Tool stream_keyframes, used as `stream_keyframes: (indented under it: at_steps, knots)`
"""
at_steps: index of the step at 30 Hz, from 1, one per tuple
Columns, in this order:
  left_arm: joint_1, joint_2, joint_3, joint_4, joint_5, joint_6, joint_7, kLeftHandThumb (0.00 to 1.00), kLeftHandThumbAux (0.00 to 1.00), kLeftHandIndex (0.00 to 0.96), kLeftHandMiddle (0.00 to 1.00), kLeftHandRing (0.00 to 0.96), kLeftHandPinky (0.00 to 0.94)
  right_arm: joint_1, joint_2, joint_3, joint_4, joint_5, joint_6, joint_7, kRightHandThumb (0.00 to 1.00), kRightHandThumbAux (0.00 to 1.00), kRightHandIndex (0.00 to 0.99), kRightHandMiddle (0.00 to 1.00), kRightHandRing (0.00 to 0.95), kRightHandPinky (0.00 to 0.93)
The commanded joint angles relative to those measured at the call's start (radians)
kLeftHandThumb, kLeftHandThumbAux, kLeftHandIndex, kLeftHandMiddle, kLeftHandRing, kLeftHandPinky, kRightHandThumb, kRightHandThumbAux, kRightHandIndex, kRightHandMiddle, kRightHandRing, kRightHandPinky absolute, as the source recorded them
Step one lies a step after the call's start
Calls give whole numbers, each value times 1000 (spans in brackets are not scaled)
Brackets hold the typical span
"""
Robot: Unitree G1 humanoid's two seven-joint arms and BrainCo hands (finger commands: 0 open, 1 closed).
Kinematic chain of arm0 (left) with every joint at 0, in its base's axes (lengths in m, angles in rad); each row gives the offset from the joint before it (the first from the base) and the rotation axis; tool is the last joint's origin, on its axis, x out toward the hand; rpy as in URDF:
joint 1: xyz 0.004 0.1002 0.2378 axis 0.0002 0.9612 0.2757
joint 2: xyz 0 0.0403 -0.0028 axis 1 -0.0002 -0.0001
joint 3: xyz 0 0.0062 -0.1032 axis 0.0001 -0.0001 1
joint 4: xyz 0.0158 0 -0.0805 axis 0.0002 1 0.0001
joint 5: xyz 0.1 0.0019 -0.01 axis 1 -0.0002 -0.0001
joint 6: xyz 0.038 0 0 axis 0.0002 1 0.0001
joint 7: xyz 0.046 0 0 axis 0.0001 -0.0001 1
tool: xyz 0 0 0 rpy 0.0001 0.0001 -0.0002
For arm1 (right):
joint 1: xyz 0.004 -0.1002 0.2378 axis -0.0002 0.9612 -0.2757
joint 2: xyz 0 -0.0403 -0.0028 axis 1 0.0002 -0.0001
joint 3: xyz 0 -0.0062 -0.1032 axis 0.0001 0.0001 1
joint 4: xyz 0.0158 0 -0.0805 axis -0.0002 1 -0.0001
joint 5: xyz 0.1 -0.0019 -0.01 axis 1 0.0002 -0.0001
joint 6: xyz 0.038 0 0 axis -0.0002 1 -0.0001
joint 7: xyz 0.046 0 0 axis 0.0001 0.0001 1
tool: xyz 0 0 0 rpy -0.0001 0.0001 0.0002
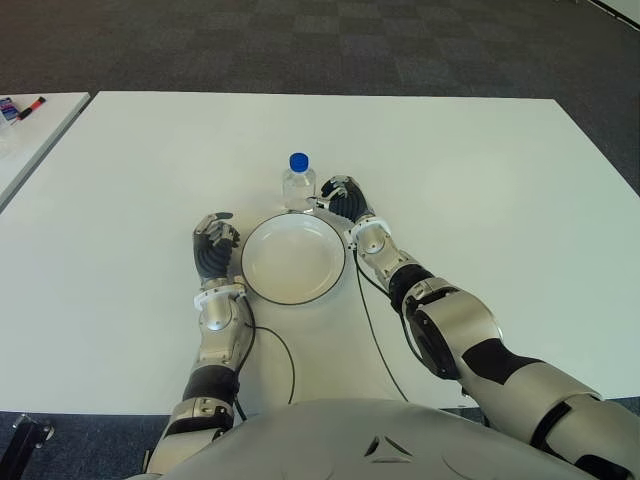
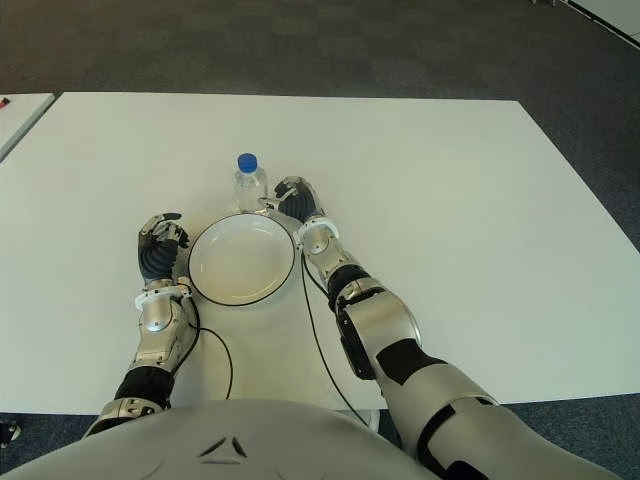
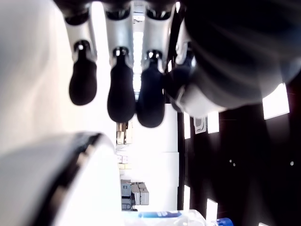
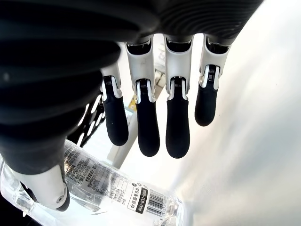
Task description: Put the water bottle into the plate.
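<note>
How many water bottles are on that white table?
1. The water bottle stands upright just beyond the plate, with the right hand half-curled beside it, on its right. None other shows.

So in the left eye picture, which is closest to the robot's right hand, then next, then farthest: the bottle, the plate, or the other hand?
From the right hand:
1. Water bottle: right beside its fingertips, on its left, upright.
2. Plate: just nearer the robot, to the hand's left, empty.
3. Left hand: farthest, beyond the plate's left rim, fingers relaxed.
</note>
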Motion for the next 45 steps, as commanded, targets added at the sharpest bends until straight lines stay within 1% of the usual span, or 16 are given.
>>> stream_keyframes:
  at_steps: [1,4,5,6,7,8,9,11,15,19,25,31,34,38,42,45]
  knots:
    - [9,19,11,31,-5,24,-17,696,715,436,699,686,681,9,40,-45,14,55,-24,93,837,682,411,473,463,358]
    - [2,24,12,33,-4,29,-17,696,714,437,697,687,689,0,37,-70,16,80,-22,144,837,682,422,458,410,348]
    - [0,28,13,29,-6,35,-22,696,714,437,696,686,689,-7,34,-90,17,101,-16,181,836,683,421,457,403,345]
    - [-5,36,13,26,-14,43,-36,697,714,437,693,683,682,-17,30,-119,17,133,-3,232,784,698,415,407,369,325]
    - [-8,42,14,24,-20,48,-46,697,714,437,688,679,674,-23,27,-139,17,154,5,267,654,697,321,344,323,296]
    - [-12,49,14,23,-27,53,-61,697,714,437,686,677,671,-30,24,-165,17,181,18,305,606,698,287,321,307,285]
    - [-15,53,14,23,-32,56,-70,698,713,437,682,674,666,-34,23,-180,17,197,26,328,516,699,228,274,270,261]
    - [-19,59,14,25,-38,62,-85,699,713,437,678,670,663,-38,23,-204,16,221,38,359,427,701,171,227,232,237]
    - [-21,62,16,23,-51,81,-106,699,712,437,671,664,656,-41,29,-244,13,254,42,397,319,703,112,169,181,202]
    - [-30,65,24,37,-69,111,-129,698,712,437,664,657,639,-48,35,-278,12,279,39,414,241,697,91,139,154,201]
    - [-43,76,38,79,-75,112,-137,699,712,437,651,647,621,-54,37,-298,15,286,48,422,193,683,92,136,151,209]
    - [-69,101,55,102,-47,133,-77,698,711,436,630,631,606,-54,35,-300,19,276,74,416,155,670,91,133,155,209]
    - [-110,123,73,147,-60,156,-71,697,710,436,627,630,607,-53,34,-299,20,273,80,416,147,671,89,136,160,210]
    - [-204,166,125,245,-111,182,-94,694,711,435,623,630,609,-48,34,-299,20,271,84,420,141,674,87,143,168,216]
    - [-275,199,173,364,-166,150,-138,691,711,433,604,610,564,-44,35,-300,21,272,85,427,139,680,88,158,183,229]
    - [-317,229,202,457,-192,126,-174,687,714,428,541,537,510,-41,36,-299,21,270,84,431,142,683,94,171,194,236]
